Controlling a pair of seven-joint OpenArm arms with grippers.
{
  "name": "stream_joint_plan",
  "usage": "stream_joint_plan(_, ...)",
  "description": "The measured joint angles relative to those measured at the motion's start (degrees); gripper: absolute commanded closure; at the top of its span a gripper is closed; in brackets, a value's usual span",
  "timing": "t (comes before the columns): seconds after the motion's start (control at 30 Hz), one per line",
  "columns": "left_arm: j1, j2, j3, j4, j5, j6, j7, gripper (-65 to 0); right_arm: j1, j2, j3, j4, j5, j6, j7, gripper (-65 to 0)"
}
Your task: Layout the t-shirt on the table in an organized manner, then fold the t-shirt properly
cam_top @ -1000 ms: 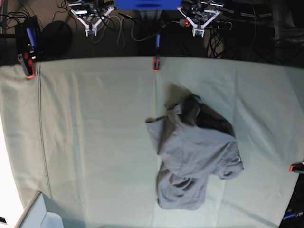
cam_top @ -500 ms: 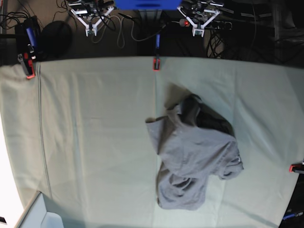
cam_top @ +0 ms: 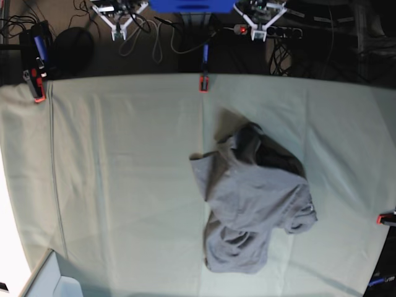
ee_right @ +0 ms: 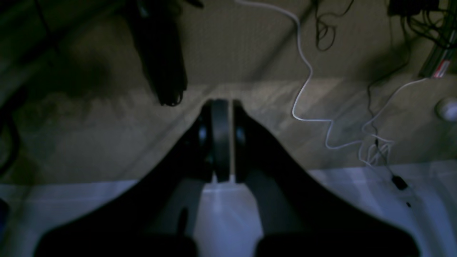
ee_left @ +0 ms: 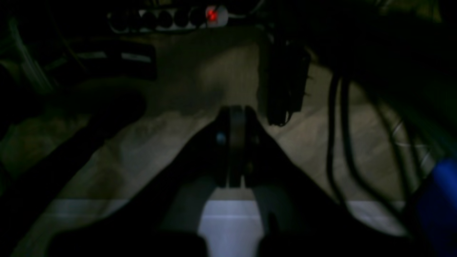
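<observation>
The grey t-shirt (cam_top: 253, 207) lies crumpled in a heap right of the middle of the table (cam_top: 124, 185), with its dark neck opening toward the far side. Both grippers hang beyond the table's far edge, well away from the shirt. My right gripper (cam_top: 117, 31) is at the top left of the base view and my left gripper (cam_top: 263, 31) is at the top right. In the wrist views the left gripper (ee_left: 235, 112) and the right gripper (ee_right: 223, 105) have their fingers closed together and hold nothing. The shirt shows in neither wrist view.
Red clamps hold the cloth at the far edge (cam_top: 202, 83), the far left corner (cam_top: 38, 93) and the right edge (cam_top: 387, 218). Cables (ee_right: 307, 82) and a power strip (ee_left: 167, 17) lie on the floor behind the table. A pale box corner (cam_top: 49, 278) sits at the near left.
Both grippers have drawn back slightly, farther beyond the table's far edge. The shirt has not moved.
</observation>
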Motion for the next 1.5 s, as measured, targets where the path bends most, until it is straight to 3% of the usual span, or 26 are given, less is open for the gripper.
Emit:
stream_joint_plan(0.17,14.21,-1.81,-0.02,21.99,0.13,0.61,1.07,0.0,-11.89,0.02,0.02,20.46,-0.17,0.61,-0.68,0.0)
stream_joint_plan(0.4,25.68,-4.0,-0.26,54.93,-0.07,0.26,15.65,0.0,-28.3,0.13,0.04,58.21,-0.17,1.25,-10.54,0.0)
stream_joint_plan(0.67,33.51,-4.5,-0.13,79.93,-0.24,0.13,26.77,0.0,-33.62,0.17,0.33,83.21,-0.15,1.25,-21.38,0.0)
stream_joint_plan(0.87,34.1,-4.44,-0.13,95.51,-0.11,0.24,31.28,-0.1,-35.3,1.11,0.11,95.82,0.13,1.27,-22.21,0.0)
stream_joint_plan(0.93,33.07,-4.28,-0.13,97.85,-0.02,0.22,33.0,-0.8,-35.17,1.16,0.11,98.33,0.11,1.27,-22.86,0.0)
stream_joint_plan(1.03,28.7,-4.13,0.02,98.18,-0.26,0.2,33.4,-9.5,-32.76,1.25,0.0,99.03,0.17,1.27,-26.77,0.0)
stream_joint_plan(1.17,23.04,-3.52,-0.11,98.05,-3.58,0.39,32.68,-26.1,-28.61,1.22,0.0,99.25,0.17,1.27,-29.27,-7.1)
stream_joint_plan(1.3,16.15,-3.32,0.31,94.92,-7.98,0.07,32.96,-37.3,-28.3,1.03,0.0,99.38,0.13,1.29,-30.84,-16.8)
stream_joint_plan(1.5,4.59,-2.86,-2.1,80.98,-15.43,0.5,32.68,-45.4,-27.93,1.25,-0.11,99.38,0.2,1.27,-30.12,-26.0)
